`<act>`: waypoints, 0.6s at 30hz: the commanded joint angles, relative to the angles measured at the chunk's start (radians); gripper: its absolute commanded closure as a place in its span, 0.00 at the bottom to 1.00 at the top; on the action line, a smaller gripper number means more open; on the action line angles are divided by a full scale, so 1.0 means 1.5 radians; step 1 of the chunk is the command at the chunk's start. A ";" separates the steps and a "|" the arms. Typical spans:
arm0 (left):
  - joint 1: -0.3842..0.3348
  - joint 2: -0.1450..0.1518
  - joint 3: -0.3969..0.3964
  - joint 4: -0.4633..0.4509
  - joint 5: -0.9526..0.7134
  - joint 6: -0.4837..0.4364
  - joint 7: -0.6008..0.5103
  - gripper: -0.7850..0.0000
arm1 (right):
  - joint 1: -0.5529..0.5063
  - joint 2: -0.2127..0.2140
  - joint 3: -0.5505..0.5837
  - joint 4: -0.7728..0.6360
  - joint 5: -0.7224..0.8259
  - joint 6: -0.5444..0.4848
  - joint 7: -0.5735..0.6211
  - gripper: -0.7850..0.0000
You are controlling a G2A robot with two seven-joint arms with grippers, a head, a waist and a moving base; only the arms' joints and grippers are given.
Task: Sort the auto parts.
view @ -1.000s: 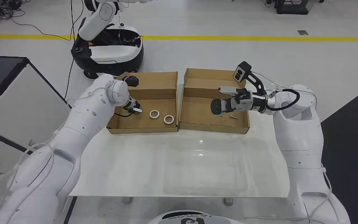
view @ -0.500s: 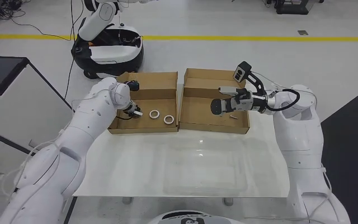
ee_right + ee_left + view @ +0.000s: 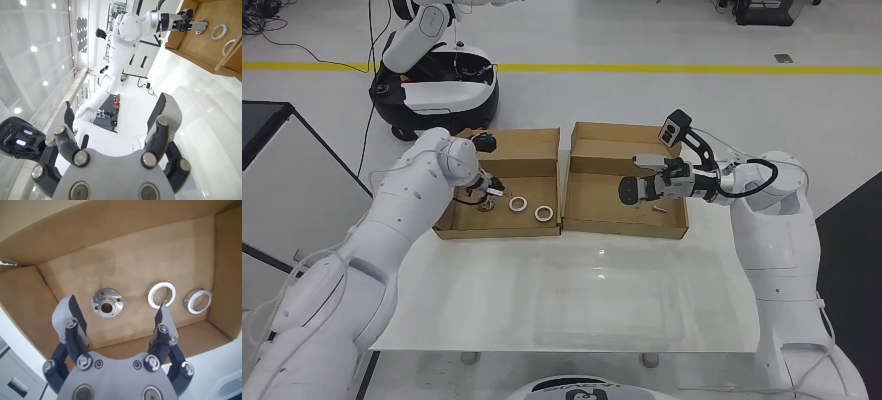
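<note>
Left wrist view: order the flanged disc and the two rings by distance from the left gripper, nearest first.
1. Flanged disc, framed by the open left gripper.
2. Middle ring, by one fingertip.
3. End ring, against the box side wall.

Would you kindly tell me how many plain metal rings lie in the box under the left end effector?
2: one ring beside the flanged hub, the other ring near the box wall.
</note>
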 commanded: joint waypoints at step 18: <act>0.278 0.113 -0.333 -0.395 -0.300 -0.024 -0.113 0.00 | 0.000 0.000 0.000 0.000 0.000 0.000 0.000 0.00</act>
